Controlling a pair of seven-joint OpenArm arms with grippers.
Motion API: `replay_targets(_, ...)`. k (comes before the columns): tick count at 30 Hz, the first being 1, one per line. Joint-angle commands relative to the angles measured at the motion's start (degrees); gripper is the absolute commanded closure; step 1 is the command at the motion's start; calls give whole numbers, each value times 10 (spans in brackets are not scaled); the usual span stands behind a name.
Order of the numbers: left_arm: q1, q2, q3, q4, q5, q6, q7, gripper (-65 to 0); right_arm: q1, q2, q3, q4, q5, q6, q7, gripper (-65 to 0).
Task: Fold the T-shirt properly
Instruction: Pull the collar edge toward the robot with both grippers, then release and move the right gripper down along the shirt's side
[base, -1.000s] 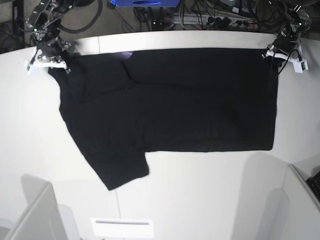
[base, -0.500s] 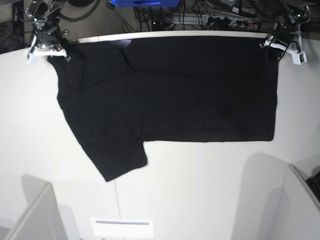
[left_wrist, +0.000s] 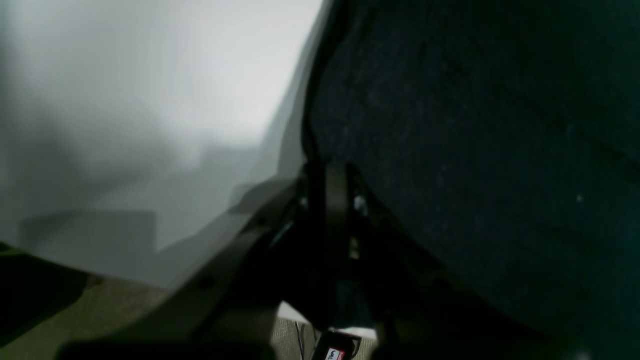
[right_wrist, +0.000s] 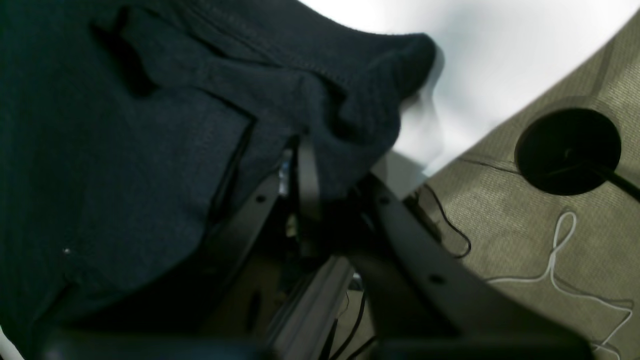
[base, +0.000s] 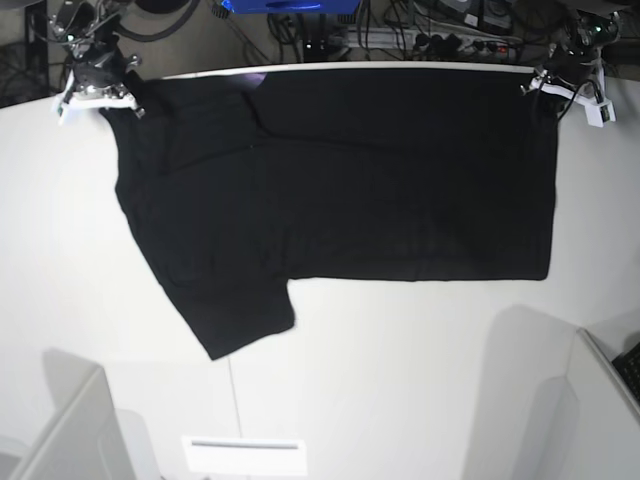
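Base view: the large black cloth T-shirt (base: 340, 190) lies spread on the white counter (base: 420, 380), far corners at ten and two o'clock. The left end effector (base: 562, 92) is clamped on one corner; the right end effector (base: 98, 92) pinches the other, though loosening there could drop the hem and skew the fold.

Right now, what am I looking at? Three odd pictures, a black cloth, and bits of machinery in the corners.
This is a robot with two arms. One picture looks down from above; the other two come from cameras on each wrist, so they look blurry and close. A black T-shirt lies spread on a white table. The left gripper pinches a far corner of it, jaws shut on the cloth, as its wrist camera shows. The right gripper is at the other far corner, with bunched cloth at its jaws; whether it grips firmly is unclear.
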Motion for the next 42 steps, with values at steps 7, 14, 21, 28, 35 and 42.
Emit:
replay_targets(7, 5, -7, -7, 12, -4, -2, -12, -428, -1, -7, 48, 12, 2, 0, 7, -341)
replay_targets(14, 4, -7, -15, 55, -3, 1, -14, -622, 12, -6, 92, 31, 1, 0, 6, -344)
replay_targets(21, -32, -7, -114, 106, 1, 1, -11, -622, 47, 24, 88, 49, -3, 0, 4, -342)
replay_targets(28, -51, -8, -124, 109, 1, -1, -11, -530, 121, 66, 44, 25, -4, 0, -3, -344)
replay_targets(35, -48, -24, -85, 108, 1, 1, -11, -179, 223, 127, -71, -104, -4, -1, -1, -341)
replay_targets(42, -50, -24, -82, 108, 1, 1, -11, 0, 302, 148, -113, -159, -5, -1, 0, -341)
